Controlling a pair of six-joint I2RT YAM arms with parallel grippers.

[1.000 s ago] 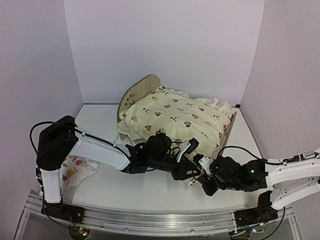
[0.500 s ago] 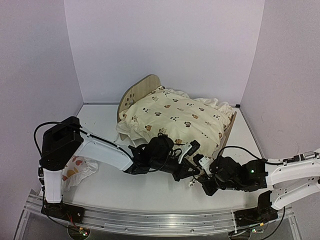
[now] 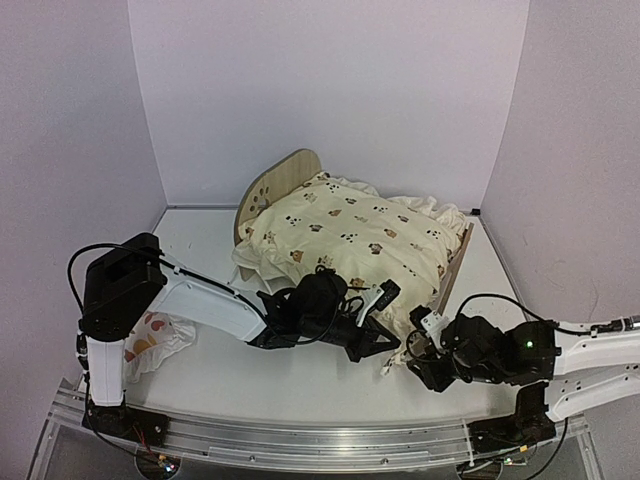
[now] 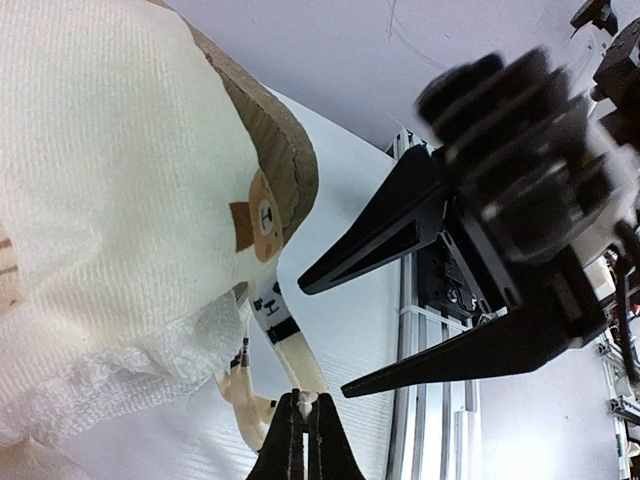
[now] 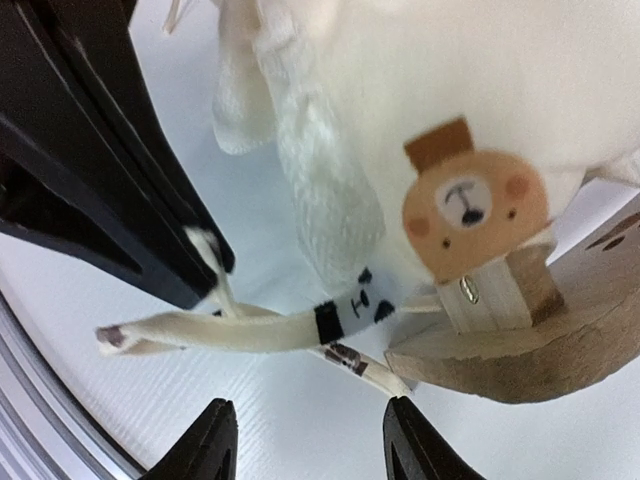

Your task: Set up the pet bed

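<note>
One cushion tie [image 5: 250, 330] is pinched in your left gripper [image 4: 305, 420] at the near foot corner of the pet bed [image 3: 283, 178], which stands by the table's [image 3: 200, 232] back edge, probably held taut for your right gripper [image 5: 310, 415], spread just beside.

Two-arm rig: left arm [image 3: 195, 300] and right arm [image 3: 600, 350] of white tubular links joined by blocky black joint housings, thin black cables [image 3: 75, 265] looping outside, a green lamp [image 3: 527, 343] on the right forearm, and tapering black two-finger ends, the left tool [image 4: 303, 425] and right tool [image 5: 308, 438]
</note>
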